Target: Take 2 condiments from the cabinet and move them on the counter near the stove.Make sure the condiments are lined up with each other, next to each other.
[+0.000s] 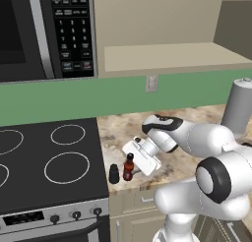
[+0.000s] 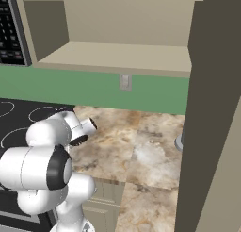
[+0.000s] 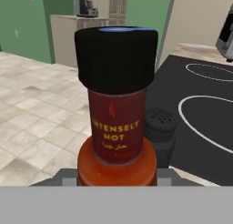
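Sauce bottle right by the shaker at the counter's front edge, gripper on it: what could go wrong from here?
1. The sauce bottle stands very close to the black shaker; a sideways drift as the gripper lets go could knock the shaker over.
2. Both sit near the counter front edge, so a tipped item might roll off.
3. The stove begins just beyond the shaker; a push that way could slide it onto the glass.

A rendered home kitchen is showing here. A black glass stove (image 1: 49,162) with white burner rings and front knobs is sitting beside a mottled stone-look counter (image 2: 136,146) over beige drawers. A black microwave (image 1: 47,32) with a keypad is hanging above the stove, next to an open beige wall cabinet (image 1: 172,54). A green wall with an outlet (image 1: 151,83) is running behind, and pale floor tiles (image 3: 32,109) are appearing in the hand view.
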You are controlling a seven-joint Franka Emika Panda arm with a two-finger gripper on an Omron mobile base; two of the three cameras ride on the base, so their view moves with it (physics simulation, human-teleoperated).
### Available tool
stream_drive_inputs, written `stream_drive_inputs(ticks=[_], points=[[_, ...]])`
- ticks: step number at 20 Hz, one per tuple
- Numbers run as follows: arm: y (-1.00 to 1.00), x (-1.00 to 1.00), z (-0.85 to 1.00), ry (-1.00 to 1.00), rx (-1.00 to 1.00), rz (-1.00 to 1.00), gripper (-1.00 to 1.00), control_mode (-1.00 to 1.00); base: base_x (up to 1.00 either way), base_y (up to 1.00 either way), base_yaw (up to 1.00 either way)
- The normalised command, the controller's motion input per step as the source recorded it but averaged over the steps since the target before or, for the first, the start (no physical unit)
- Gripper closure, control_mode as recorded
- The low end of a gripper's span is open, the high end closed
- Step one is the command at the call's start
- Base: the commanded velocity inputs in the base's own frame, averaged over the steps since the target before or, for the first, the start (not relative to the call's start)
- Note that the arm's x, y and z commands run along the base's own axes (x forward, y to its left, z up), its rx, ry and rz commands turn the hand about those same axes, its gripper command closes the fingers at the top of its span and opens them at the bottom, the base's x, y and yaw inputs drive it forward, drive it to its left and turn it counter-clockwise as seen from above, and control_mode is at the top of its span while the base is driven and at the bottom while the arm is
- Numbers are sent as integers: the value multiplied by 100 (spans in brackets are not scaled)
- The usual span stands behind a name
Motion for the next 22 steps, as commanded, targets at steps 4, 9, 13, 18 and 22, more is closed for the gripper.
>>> stream_drive_inputs(ticks=[4, 9, 13, 18, 22], points=[[4, 0, -11, -1, 0, -1, 100, -100, 0, 0, 0], [9, 0, -8, -1, 0, -1, 100, -100, 0, 0, 0], [13, 0, -8, -2, 0, -2, 100, -100, 0, 0, 0], [7, 3, -11, -1, 0, -2, 100, -100, 0, 0, 0], [4, 3, -17, 0, 0, -2, 100, -100, 0, 0, 0]])
